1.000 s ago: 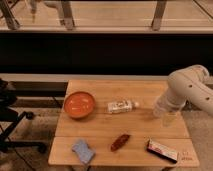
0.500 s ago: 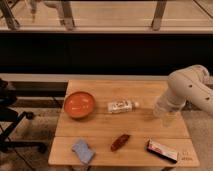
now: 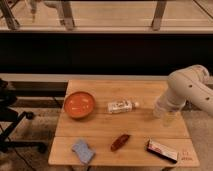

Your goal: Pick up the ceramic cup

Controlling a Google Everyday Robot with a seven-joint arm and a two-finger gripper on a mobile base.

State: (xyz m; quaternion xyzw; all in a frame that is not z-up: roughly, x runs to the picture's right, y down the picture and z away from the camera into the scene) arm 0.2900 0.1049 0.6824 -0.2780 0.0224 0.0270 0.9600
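Wooden table (image 3: 102, 131), slatted top. Gripper (image 3: 165, 111) high over the far-right part of it, close to the right edge and a little short of the back edge. Open floor just beyond that edge, to the right of the jaws. White arm (image 3: 191, 89) fills the space above and to the right of them. Dark wall and a railed ledge behind the table, well back from the jaws. Bare wood directly in front of the jaws, toward the near edge.

Jaws open, not grasping the ceramic cup (image 3: 169, 119) as far as can be made out. Cup not clearly made out; the pale whitish-grey shape just under the end of the arm is the gripper itself.

Clear plastic bottle (image 3: 121, 106) on its side, white label, near the jaws on the left, cap end pointing toward them but apart. Orange bowl (image 3: 79, 104) farther left, well apart. Dark packet with a red and white face (image 3: 161, 150) near the front edge, in front of the jaws, apart. Red-brown oblong object (image 3: 120, 142) front-left. Blue sponge (image 3: 82, 150) to the left of it, at the front-left corner. Black office chair (image 3: 11, 116) off the table's left end, farthest from the jaws.
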